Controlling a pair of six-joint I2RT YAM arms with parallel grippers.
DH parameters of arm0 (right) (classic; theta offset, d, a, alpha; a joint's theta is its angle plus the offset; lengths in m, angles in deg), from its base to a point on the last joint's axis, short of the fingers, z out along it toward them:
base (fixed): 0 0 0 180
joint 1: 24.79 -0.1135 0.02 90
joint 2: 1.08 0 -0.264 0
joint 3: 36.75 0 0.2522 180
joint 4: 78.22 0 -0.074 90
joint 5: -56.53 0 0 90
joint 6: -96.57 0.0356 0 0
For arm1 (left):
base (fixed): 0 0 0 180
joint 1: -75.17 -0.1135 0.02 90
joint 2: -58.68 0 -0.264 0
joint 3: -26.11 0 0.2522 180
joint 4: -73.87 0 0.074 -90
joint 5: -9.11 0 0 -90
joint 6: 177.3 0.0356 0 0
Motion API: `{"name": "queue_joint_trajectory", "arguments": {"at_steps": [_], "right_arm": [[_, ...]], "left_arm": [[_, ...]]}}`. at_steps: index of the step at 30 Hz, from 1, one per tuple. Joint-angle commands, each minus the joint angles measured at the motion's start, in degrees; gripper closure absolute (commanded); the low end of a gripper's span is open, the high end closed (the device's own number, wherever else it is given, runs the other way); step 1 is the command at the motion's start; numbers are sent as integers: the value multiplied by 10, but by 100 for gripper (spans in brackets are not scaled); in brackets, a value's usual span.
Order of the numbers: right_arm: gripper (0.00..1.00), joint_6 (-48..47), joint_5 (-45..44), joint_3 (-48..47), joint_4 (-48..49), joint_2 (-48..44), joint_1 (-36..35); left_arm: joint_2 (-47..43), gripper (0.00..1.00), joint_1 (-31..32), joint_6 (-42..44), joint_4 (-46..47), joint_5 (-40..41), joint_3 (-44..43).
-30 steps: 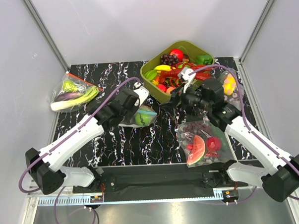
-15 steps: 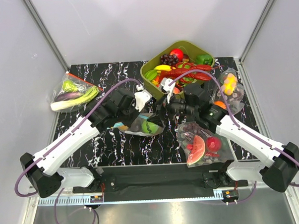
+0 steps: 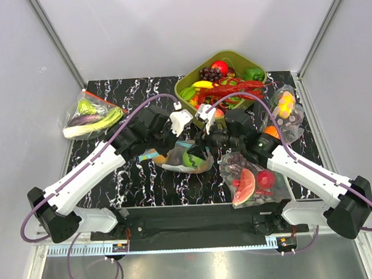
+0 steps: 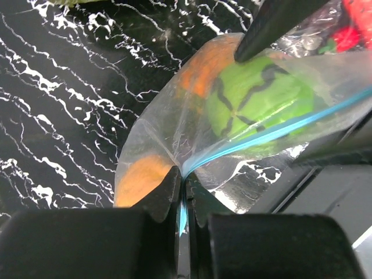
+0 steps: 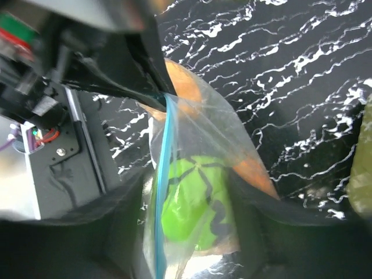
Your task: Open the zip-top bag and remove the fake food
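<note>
The zip-top bag (image 3: pixel 178 163) lies at the table's front middle, between both grippers. Its light-blue zip strip (image 4: pixel 273 132) is closed. Inside I see a green ball (image 4: pixel 256 99) and orange fruit (image 4: pixel 139 180); the other fruits are hidden. My left gripper (image 3: pixel 156 153) is shut on the strip's end at the bag's left corner, as the left wrist view (image 4: pixel 185 177) shows. My right gripper (image 3: pixel 202 152) is open, and its fingers (image 5: pixel 273 215) straddle the bag's other end around the green ball (image 5: pixel 195 203). One right finger (image 4: pixel 273 23) touches the bag's top.
A green bin (image 3: pixel 185 89) of toy food with a red lobster (image 3: pixel 233 89) stands at the back. A bag of green vegetables (image 3: pixel 89 116) lies back left. A bag with watermelon and grapes (image 3: pixel 249 177) lies front right. Another small bag (image 3: pixel 285 107) lies far right.
My left gripper has carried the bag rightward and toward the front. My right gripper has come from beside the bin down and left, and now straddles the bag.
</note>
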Motion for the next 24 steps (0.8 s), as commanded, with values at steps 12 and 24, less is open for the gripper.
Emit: {"name": "queue_joint_trajectory", "arguments": {"at_steps": [12,24], "right_arm": [[100,28,-113,43,53,-25,0],[100,80,-96,75,73,-44,83]], "left_arm": [[-127,24,0,-65,209,126,100],[-223,18,-6,-212,272,330,223]]}}
